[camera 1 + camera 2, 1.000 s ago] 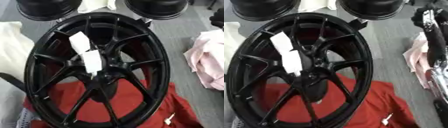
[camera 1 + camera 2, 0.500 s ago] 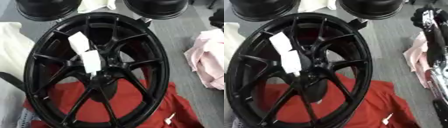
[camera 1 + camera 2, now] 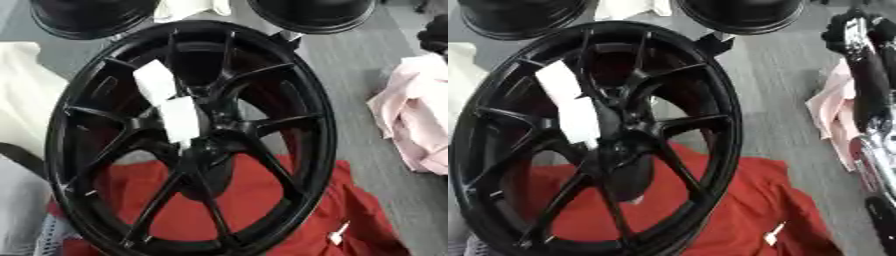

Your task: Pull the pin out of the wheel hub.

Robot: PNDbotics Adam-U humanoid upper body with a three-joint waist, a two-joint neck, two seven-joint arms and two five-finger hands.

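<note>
L to R from my seat. Far left, a white cloth lies beside the wheel, partly under its rim. The wheel is black, multi-spoke, propped up and tilted, lower part over a red cloth on the grey surface. Two white tags hang over the hub area. The pin itself I can't make out: either behind the tags or lost in the black of the hub, so I'd guess it sits at centre but can't confirm. Two more black rims stand behind at the top edge. Right of the wheel, a pink cloth.

Right hand shows in the right eye view, only its fingers in the left, up at the right edge, well apart from the wheel, arm running down that edge. Fingers too dark to read; can't tell if open or closed. Left hand not visible in either view.

Risks as I see them:
- Tags block my view of the hub, so I could grab a tag, not the pin.
- Wheel is only leaning; a pull on the hub w/o bracing could tip or slide it on the red cloth.
- Reaching across from the right, the arm could snag the pink cloth or clip the rim.
</note>
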